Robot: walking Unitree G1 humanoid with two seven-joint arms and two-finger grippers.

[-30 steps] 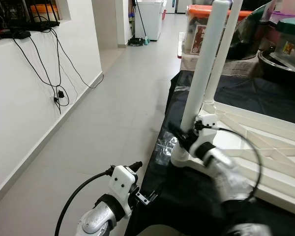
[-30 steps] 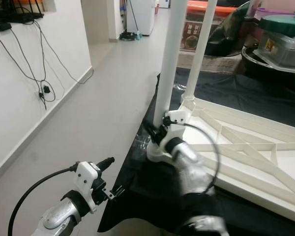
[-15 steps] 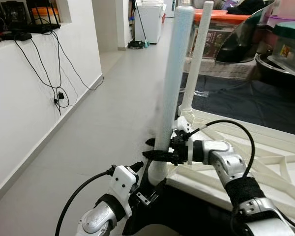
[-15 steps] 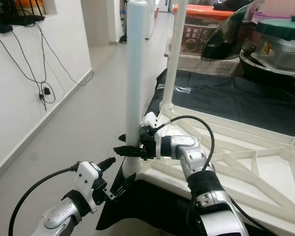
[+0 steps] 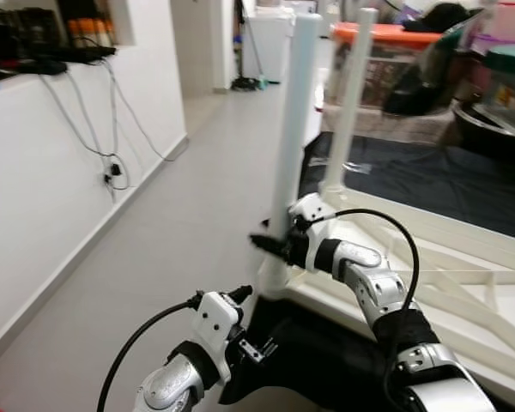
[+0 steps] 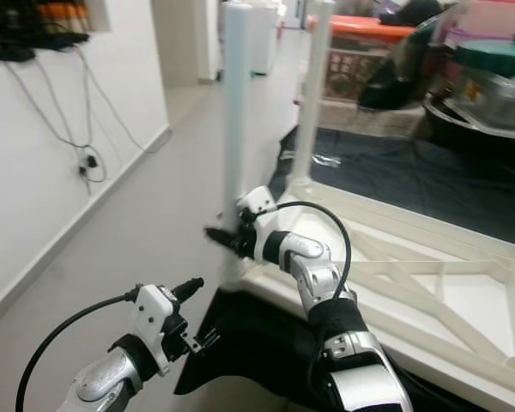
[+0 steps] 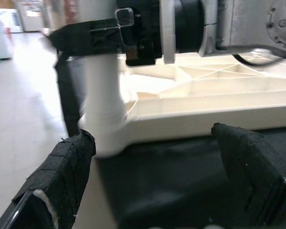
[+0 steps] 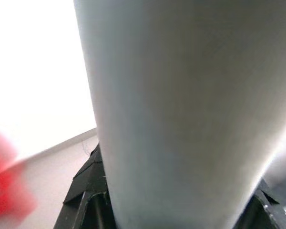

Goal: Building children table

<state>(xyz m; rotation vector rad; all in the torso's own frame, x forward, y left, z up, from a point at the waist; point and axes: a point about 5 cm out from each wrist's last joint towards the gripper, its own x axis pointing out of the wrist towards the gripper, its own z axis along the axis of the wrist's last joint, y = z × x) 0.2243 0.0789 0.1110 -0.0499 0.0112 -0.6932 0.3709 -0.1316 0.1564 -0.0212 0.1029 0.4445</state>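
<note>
Your right gripper (image 5: 270,243) is clasping the smooth white round leg (image 5: 292,137) standing on the ribbed tabletop (image 5: 463,283); your left gripper (image 7: 152,181) is hanging open.

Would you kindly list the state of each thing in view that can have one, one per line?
Near table leg: upright in the tabletop's corner socket, gripped low down.
Far table leg: upright at the next corner, untouched.
Tabletop: upside down on the black cloth, ribs facing up.
Right gripper: shut on the near leg.
Left gripper: open, holding nothing.
</note>
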